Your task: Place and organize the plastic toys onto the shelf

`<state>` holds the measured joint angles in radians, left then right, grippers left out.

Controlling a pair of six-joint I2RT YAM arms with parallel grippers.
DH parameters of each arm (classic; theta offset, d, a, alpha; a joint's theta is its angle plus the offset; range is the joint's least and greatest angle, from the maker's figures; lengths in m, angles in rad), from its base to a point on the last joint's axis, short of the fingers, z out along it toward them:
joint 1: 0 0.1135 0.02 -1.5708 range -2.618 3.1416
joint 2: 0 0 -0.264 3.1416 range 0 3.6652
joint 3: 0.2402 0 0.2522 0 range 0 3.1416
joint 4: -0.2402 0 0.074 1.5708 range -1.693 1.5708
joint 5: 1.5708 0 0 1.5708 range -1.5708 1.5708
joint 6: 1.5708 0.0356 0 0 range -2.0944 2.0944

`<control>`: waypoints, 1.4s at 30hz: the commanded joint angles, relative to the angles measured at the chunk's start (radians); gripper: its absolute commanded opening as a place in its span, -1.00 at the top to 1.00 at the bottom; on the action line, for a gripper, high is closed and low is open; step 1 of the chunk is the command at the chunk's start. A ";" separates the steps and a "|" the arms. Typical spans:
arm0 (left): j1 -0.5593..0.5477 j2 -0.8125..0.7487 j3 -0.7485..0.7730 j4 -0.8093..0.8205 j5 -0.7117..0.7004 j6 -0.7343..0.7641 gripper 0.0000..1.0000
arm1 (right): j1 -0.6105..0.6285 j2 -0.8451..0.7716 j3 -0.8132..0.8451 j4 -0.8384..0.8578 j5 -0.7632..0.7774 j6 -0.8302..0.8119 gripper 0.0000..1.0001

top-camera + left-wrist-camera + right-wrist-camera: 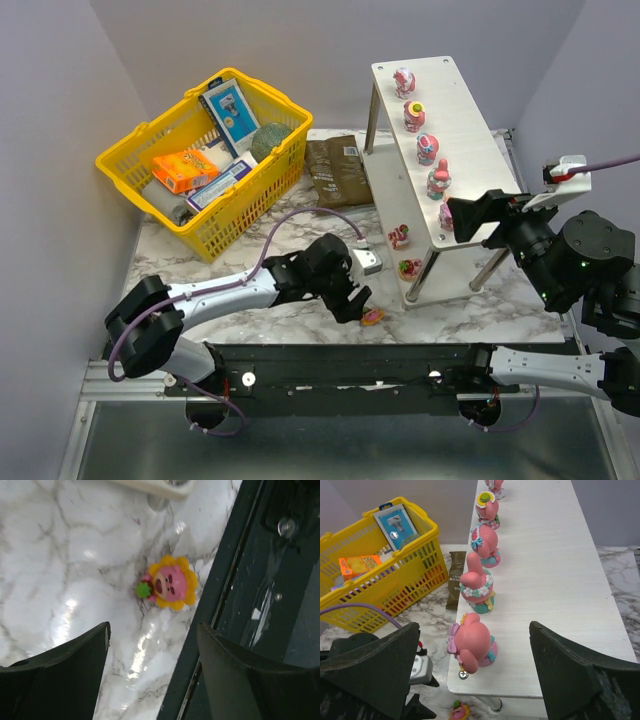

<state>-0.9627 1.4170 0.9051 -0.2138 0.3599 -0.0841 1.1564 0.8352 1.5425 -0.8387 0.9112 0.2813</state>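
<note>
My left hand [153, 630] hangs low over the marble worktop [60, 555], near its near edge. The fingers [75, 665] are spread and pinching nothing. Just past the fingertips lies the flower-faced toy [170, 587]: a pink face ringed with yellow petals, a green bit on one side. It lies flat on the worktop, close beside the dark rail [260, 605] at the near edge (it is not between my fingers). From above, the same toy [372, 316] sits just right of that hand, near the closest leg of the shelf [470, 110].

My right hand [474, 627] hovers at the near end of the shelf's top board, spread wide, with nothing in it. Five pink figurines stand upright in a line along the left edge of that board. The closest one [472, 642] is at the near corner, and the next [477, 587] and the third [485, 542] stand farther along. Two more toys [400, 236] sit under the top board at the left edge of the lower tier.

Far left on the worktop stands a yellow basket [130, 160] full of grocery boxes. A brown packet [335, 170] lies flat between the basket and the shelf.
</note>
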 commanded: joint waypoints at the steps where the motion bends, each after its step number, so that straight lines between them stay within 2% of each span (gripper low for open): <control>1: -0.065 -0.027 -0.064 0.036 -0.047 -0.054 -0.59 | -0.003 -0.004 0.021 0.012 0.002 0.019 -0.95; 6: -0.103 0.039 -0.035 0.076 -0.061 -0.045 -0.62 | -0.004 -0.007 0.016 0.012 -0.003 0.025 -0.95; 11: -0.146 0.112 -0.002 0.090 -0.151 -0.066 -0.70 | -0.003 -0.016 0.007 0.001 -0.005 0.047 -0.95; 17: -0.197 0.209 0.055 0.076 -0.308 -0.117 -0.66 | -0.003 -0.025 0.008 -0.010 0.000 0.056 -0.94; 22: -0.212 0.258 0.101 0.070 -0.352 -0.144 -0.60 | -0.003 -0.036 0.011 -0.022 0.005 0.065 -0.95; 25: -0.215 0.290 0.124 0.045 -0.409 -0.164 -0.47 | -0.003 -0.038 0.013 -0.028 0.008 0.065 -0.95; 29: -0.215 0.318 0.147 0.007 -0.475 -0.189 -0.11 | -0.003 -0.039 0.018 -0.028 0.012 0.062 -0.94; 31: -0.215 0.324 0.152 -0.010 -0.492 -0.201 0.00 | -0.003 -0.039 0.019 -0.028 0.014 0.059 -0.94; 32: -0.215 0.327 0.150 -0.012 -0.506 -0.207 0.18 | -0.003 -0.039 0.022 -0.028 0.015 0.058 -0.94; 33: -0.215 0.330 0.150 -0.027 -0.524 -0.216 0.27 | -0.003 -0.038 0.022 -0.028 0.017 0.055 -0.94; 38: -0.215 0.356 0.187 -0.120 -0.708 -0.304 0.66 | -0.004 -0.030 0.022 -0.025 0.017 0.045 -0.95; 42: -0.206 0.387 0.265 -0.244 -0.820 -0.411 0.73 | -0.004 -0.022 0.021 -0.022 0.015 0.039 -0.95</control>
<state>-1.1740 1.7618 1.1011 -0.3050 -0.2630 -0.3668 1.1564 0.8059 1.5455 -0.8562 0.9085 0.3233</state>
